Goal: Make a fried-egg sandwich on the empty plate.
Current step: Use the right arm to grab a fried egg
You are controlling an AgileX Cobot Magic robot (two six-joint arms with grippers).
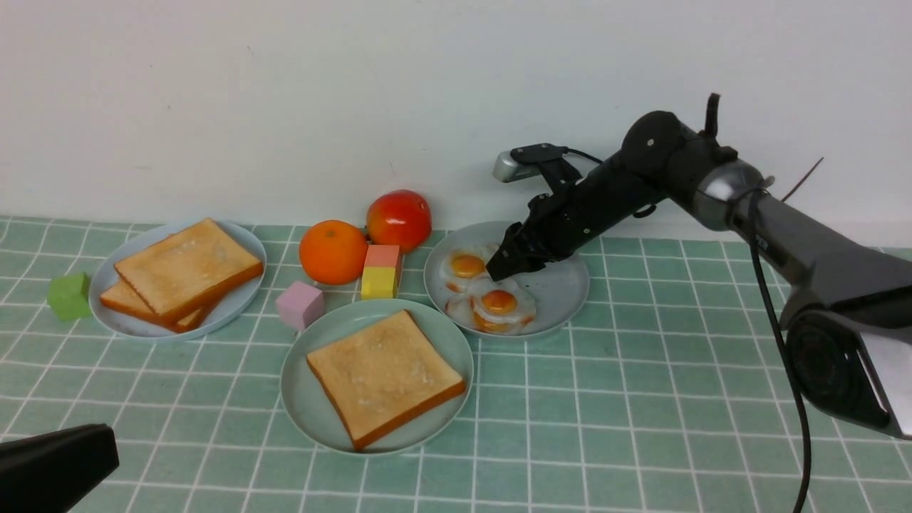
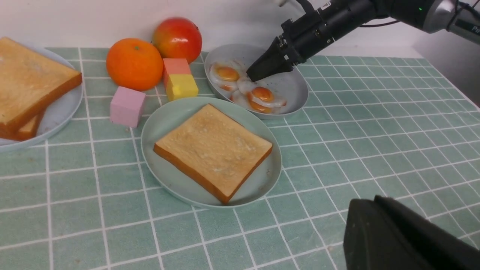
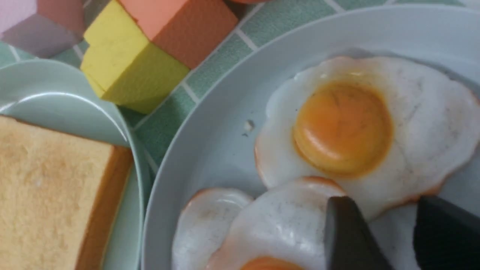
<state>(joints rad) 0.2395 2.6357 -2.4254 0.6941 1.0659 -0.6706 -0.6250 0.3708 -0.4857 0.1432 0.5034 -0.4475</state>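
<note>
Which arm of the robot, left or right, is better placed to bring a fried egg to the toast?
The right, I judge: its open pincer hovers by the fried eggs, while the left pincer is away at the near-left corner, beyond the toast.

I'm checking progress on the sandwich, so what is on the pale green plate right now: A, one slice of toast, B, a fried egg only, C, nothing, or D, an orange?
A: a single slice of toast lies on the pale green plate.
</note>
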